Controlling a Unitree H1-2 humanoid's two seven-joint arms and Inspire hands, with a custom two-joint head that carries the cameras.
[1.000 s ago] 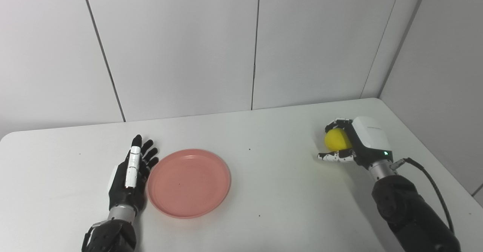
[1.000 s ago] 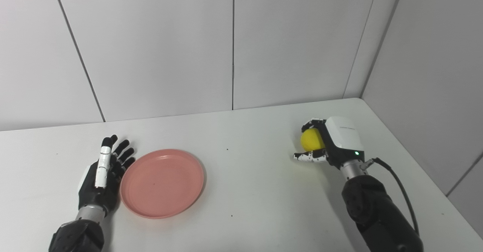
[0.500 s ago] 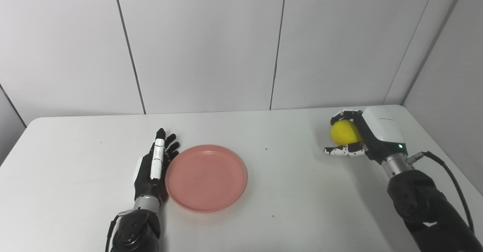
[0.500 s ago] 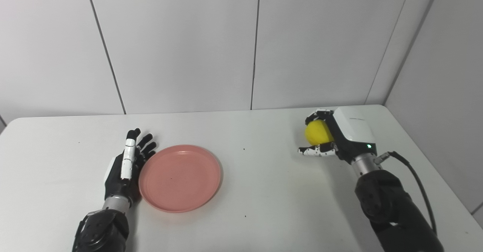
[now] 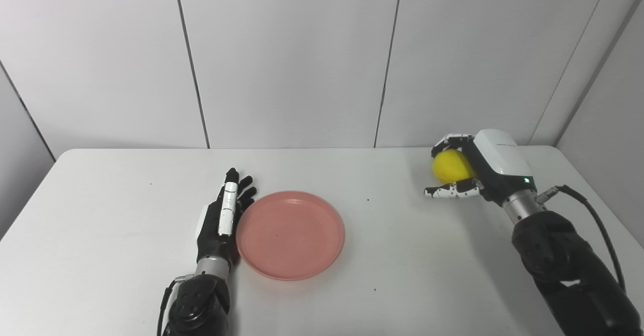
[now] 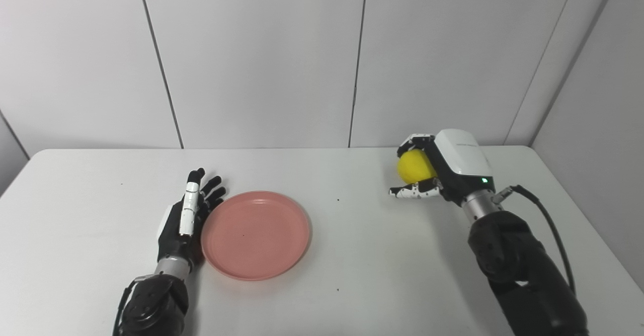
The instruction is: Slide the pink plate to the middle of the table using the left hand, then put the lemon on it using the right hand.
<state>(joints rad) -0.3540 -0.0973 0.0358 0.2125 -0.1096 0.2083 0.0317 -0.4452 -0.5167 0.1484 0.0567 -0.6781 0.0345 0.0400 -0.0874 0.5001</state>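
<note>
the pink plate [image 5: 290, 234] lies flat on the white table [image 5: 100, 235], a little left of the frame's centre and in its lower half. the left hand [image 5: 221, 220] stands edge-on against the plate's left rim, fingers straight and together, pointing toward the back wall; it grips nothing and is spread flat like a paddle. whether the palm actually presses the rim or only sits just beside it is hard to tell from this angle, though the two look to be touching.

at the right of the frame, well apart from the plate, the right hand [image 5: 468, 175] is curled around the lemon [image 5: 452, 166], fingers over the top and thumb stretched out below. the shadow beneath suggests the fruit is lifted off the table, not resting on it.

the relation that matters now: the plate lies to the lower left of the lemon, across a bare stretch of tabletop. the left hand is the near one but its sliding part looks about done, with the plate close to the table's middle. so the carry falls to the right hand, which would need to travel leftward and toward the near edge, then lower over the plate's centre. the plate is round, so no axis needs matching.
</note>
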